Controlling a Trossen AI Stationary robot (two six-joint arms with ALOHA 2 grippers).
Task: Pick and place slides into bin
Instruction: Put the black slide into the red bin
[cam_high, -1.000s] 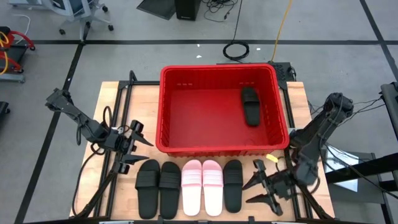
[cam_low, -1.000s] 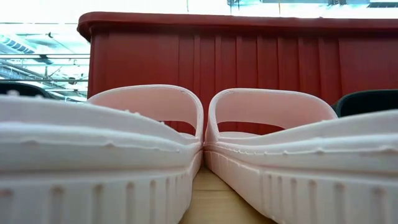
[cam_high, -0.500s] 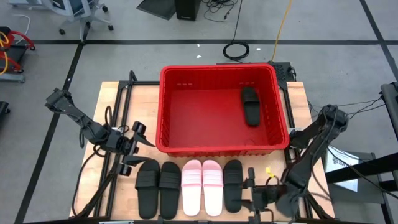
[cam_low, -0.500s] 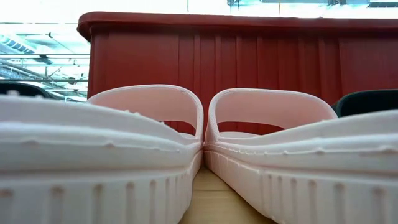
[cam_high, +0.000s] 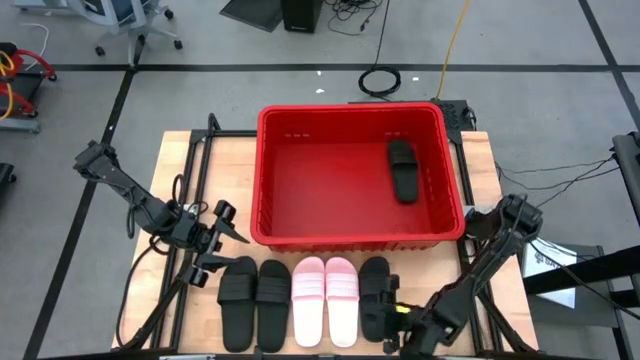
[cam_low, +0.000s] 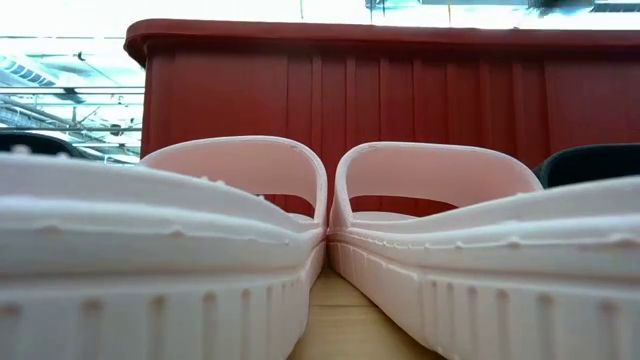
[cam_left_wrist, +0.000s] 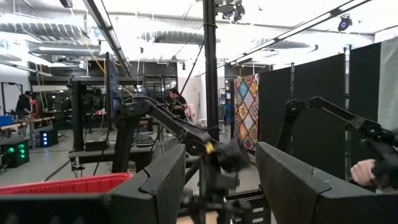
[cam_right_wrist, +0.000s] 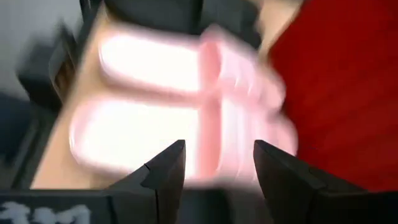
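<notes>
The red bin (cam_high: 350, 232) stands at the table's middle, with one black slide (cam_high: 402, 170) lying in its right half. Five slides lie side by side by the near edge: two black (cam_high: 238, 300) (cam_high: 272, 298), two pink (cam_high: 308, 300) (cam_high: 341, 298), and one black (cam_high: 374, 292). The pink pair fills the low view (cam_low: 250, 230) in front of the bin's wall (cam_low: 400, 90). My left gripper (cam_high: 228, 250) is open, just left of the leftmost black slide's far end. My right gripper (cam_high: 392, 322) is open, low at the rightmost black slide's near end, pointing toward the pink slides (cam_right_wrist: 186, 106).
Black frame rails (cam_high: 200, 160) run along the table's left and right sides. The bin's near wall stands close behind the slides' far ends. Bare wood (cam_high: 190, 190) shows left of the bin. The left wrist view looks level across to my right arm (cam_left_wrist: 205, 144) and the room.
My right gripper has come from just right of the rightmost black slide a little toward the left and well down, to that slide's near end, turning to point more downward. My left gripper has crept a little toward the near edge and the leftmost black slide. The slides have not moved.
</notes>
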